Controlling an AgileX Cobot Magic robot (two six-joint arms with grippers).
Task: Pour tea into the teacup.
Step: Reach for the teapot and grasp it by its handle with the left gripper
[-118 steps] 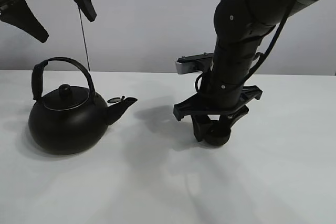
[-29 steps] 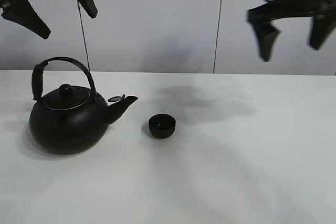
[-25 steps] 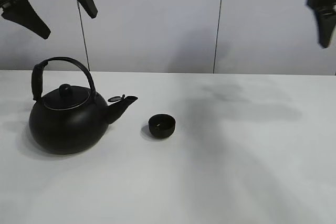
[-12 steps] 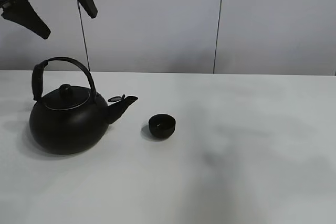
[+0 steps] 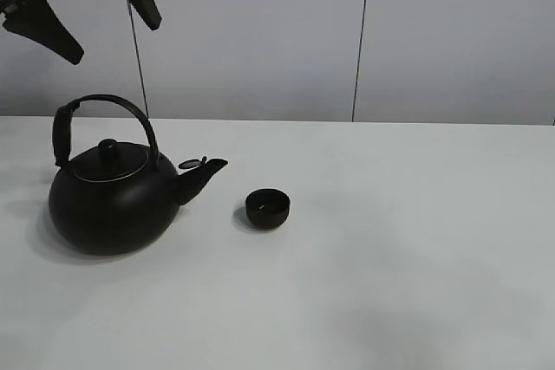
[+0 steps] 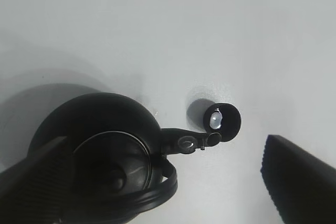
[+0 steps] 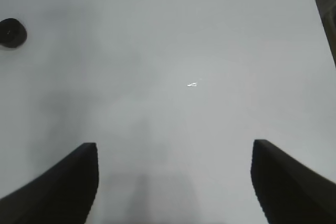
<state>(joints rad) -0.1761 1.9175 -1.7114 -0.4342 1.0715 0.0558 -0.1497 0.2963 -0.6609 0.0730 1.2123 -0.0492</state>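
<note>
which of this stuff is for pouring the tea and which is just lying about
For the job: teacup; kettle; open left gripper above the kettle.
Lying about: a white speck on the table.

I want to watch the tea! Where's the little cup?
In the high view the teacup stands on the table, left of middle, just right of the kettle spout.

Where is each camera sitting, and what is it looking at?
Exterior high: sits high in front of the table, facing the wall; shows the kettle, teacup and the left gripper up high.
Left wrist: on the left arm, looking down onto kettle and teacup; its open fingers show.
Right wrist: on the right arm, looking down at the table; the right gripper shows, open.
Shared: all three see the teacup.
</note>
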